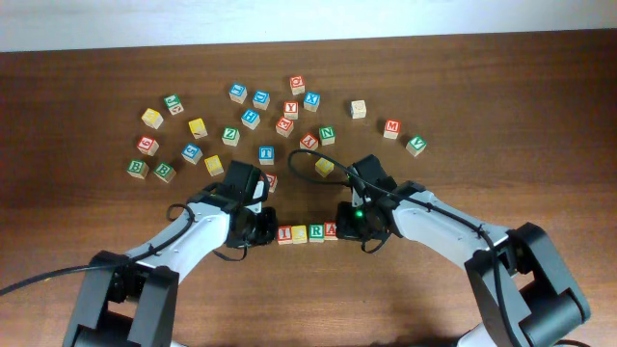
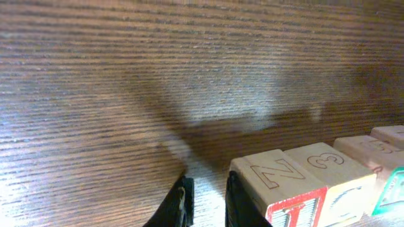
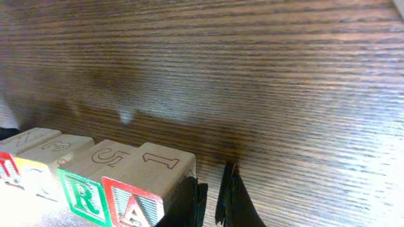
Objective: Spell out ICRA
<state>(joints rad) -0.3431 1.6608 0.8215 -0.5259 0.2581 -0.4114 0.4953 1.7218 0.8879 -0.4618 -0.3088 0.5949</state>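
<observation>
Four letter blocks stand in a row on the wooden table: I (image 1: 285, 234), C (image 1: 300, 233), R (image 1: 315, 232) and A (image 1: 331, 230). My left gripper (image 1: 265, 231) sits at the row's left end. In the left wrist view its fingers (image 2: 207, 203) are nearly together and empty, and one finger rests against the I block (image 2: 274, 180). My right gripper (image 1: 349, 224) sits at the row's right end. In the right wrist view its fingers (image 3: 211, 195) are nearly together and empty, and one finger touches the A block (image 3: 158, 170). The R block (image 3: 101, 161) is beside it.
Several loose letter blocks lie scattered across the back of the table. They include a yellow block (image 1: 325, 166), a blue T block (image 1: 266, 154) and a plain block (image 1: 359, 109). A block (image 1: 271, 180) sits close behind my left arm.
</observation>
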